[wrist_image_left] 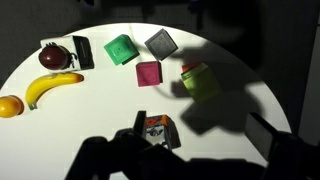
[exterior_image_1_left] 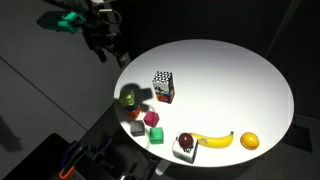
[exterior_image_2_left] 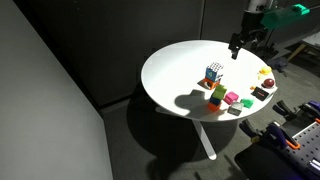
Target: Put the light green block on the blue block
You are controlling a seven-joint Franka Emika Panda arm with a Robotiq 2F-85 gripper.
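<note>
My claw [exterior_image_1_left: 104, 50] hangs released and empty, high by the worktop [exterior_image_1_left: 250, 80] rim. The light green block [exterior_image_1_left: 130, 97] sits just inside that edge, near the pink cube [wrist_image_left: 148, 73]; bare white surface spreads beyond the patterned cube [exterior_image_1_left: 163, 86].

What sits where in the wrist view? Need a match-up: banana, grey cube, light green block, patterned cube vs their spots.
Things:
1. banana
2. grey cube
3. light green block
4. patterned cube

Places in the wrist view:
A. furthest right of the four
B. beside the orange
C. lowest in the picture
D. next to the emerald-green cube

Pairs: 1-B, 2-D, 3-A, 4-C
</note>
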